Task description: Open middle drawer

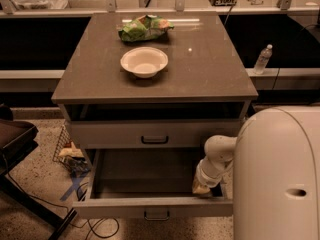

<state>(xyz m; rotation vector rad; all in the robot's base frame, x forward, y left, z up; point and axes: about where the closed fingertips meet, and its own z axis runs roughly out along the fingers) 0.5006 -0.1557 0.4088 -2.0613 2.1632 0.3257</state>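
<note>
Speckled flooring surrounds a drawer unit whose brown counter [215, 74] carries a white bowl [144, 61] near the middle and a crumpled green snack bag [145, 28] just behind it, the two apart. Beyond the right edge, a clear water bottle [262, 60] stands upright on a lower ledge.

Below the counter, the top drawer [110, 134] sits nearly flush, with a dark gap above its front. The middle drawer [115, 208] is pulled well out toward the camera. Its shallow inside is exposed and its small dark handle [156, 215] is at the centre of the front panel.

From the robot's large white body [280, 174] at lower right, the pale arm [217, 154] angles down into that drawer. The gripper [202, 186] is low inside the right front corner, close against the right wall and just behind the front panel. Whether it is spread or closed cannot be told from this angle.

Left of the unit, a wire basket [67, 151] holds some clutter, and a blue tape cross [74, 188] and loose cables [95, 226] lie on the floor nearby.
</note>
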